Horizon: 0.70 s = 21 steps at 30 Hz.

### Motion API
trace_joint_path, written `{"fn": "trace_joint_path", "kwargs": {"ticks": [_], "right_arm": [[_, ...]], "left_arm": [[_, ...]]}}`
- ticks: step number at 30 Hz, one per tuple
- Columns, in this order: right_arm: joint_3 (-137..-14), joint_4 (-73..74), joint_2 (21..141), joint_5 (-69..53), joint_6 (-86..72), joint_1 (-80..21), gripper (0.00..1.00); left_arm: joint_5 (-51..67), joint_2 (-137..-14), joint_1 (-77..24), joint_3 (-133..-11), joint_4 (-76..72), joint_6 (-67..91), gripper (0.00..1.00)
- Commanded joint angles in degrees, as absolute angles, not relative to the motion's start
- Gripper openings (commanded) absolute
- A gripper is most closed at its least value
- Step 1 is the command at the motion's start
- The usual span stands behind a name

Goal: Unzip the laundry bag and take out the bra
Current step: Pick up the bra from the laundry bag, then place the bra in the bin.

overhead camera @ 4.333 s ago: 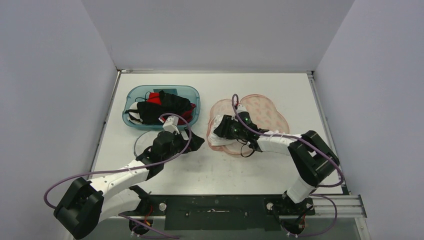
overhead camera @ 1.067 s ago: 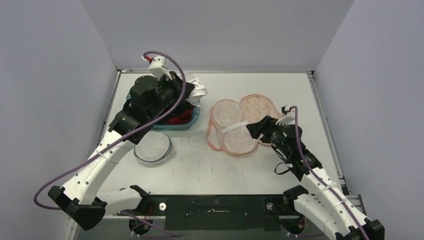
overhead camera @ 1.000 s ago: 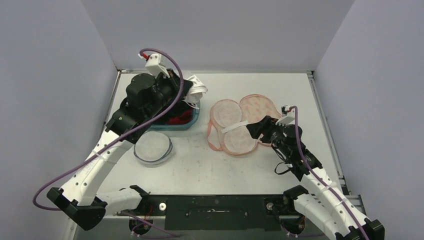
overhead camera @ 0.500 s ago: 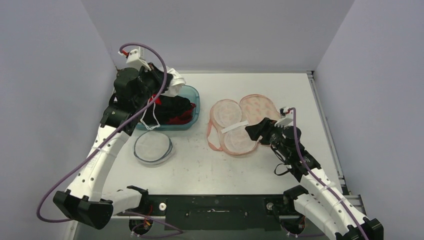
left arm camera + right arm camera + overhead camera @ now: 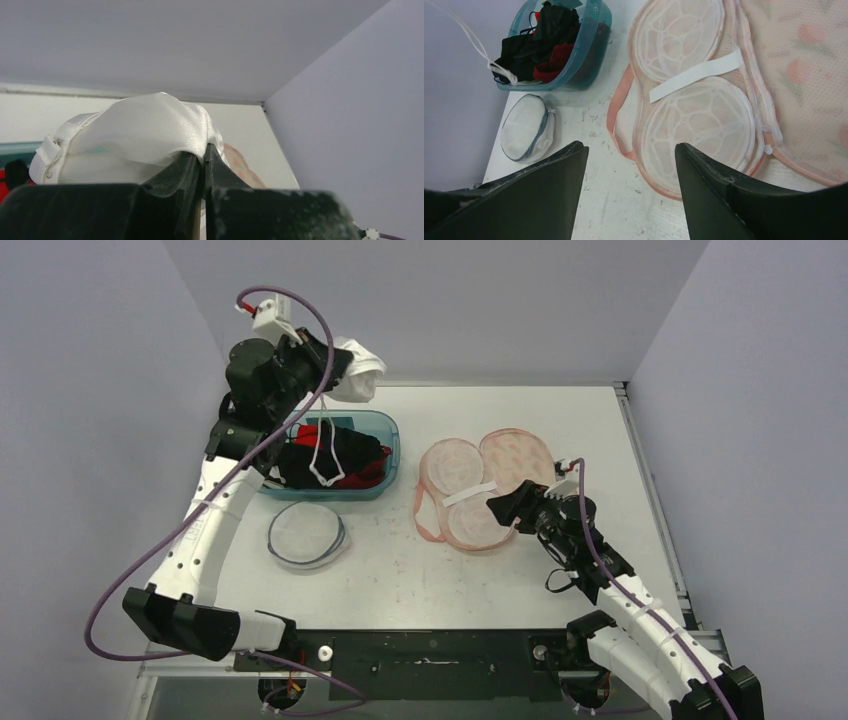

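Since the previous view, the left gripper (image 5: 204, 150) has risen above the teal bin (image 5: 392, 436), clamped on the white bra (image 5: 145, 125), while I hold the right gripper (image 5: 630, 146) open beside the spread-open pink laundry bag (image 5: 500, 455), so the bra's move over to the bag and its release appear to remain.

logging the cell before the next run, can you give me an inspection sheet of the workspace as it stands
surface: white table, scuffed near the middle
job's things: white bra held up above the teal bin, one strap hanging down to it; pink laundry bag lying open and flat
clutter: black and red garments in the bin; small round mesh bag beside it
grippers: left gripper shut on the bra; right gripper open, holding nothing, near the pink bag's near edge
cables: purple cables loop along both arms
surroundings: plain walls on three sides, nothing else seen
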<state>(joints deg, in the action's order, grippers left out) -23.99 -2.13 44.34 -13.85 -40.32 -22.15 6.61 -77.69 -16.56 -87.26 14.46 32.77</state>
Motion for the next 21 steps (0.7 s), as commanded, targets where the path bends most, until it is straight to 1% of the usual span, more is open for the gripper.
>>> {"fn": "trace_joint_path", "kwargs": {"ticks": [1, 6, 9, 16, 21], "right_arm": [[-24.9, -6.4, 45.2, -14.3, -40.3, -21.9, 0.65], [-25.2, -6.8, 45.7, -14.2, -40.0, -21.9, 0.65], [-24.9, -7.1, 45.7, -14.2, -40.1, -21.9, 0.65], [-23.7, -6.5, 45.2, -14.1, -39.9, -21.9, 0.65], [-22.7, -6.9, 45.2, -14.2, -39.9, -21.8, 0.65]], "left_arm": [[8.0, -75.9, -16.4, -95.8, 13.1, 32.3, 0.0], [8.7, -75.2, -16.5, -97.9, 13.8, 31.9, 0.0], [8.6, -75.5, -16.3, -94.6, 12.7, 31.7, 0.0], [8.9, -75.6, -14.8, -76.0, 1.1, 36.3, 0.0], [5.5, -76.4, -12.8, -64.2, -8.3, 38.1, 0.0]]}}
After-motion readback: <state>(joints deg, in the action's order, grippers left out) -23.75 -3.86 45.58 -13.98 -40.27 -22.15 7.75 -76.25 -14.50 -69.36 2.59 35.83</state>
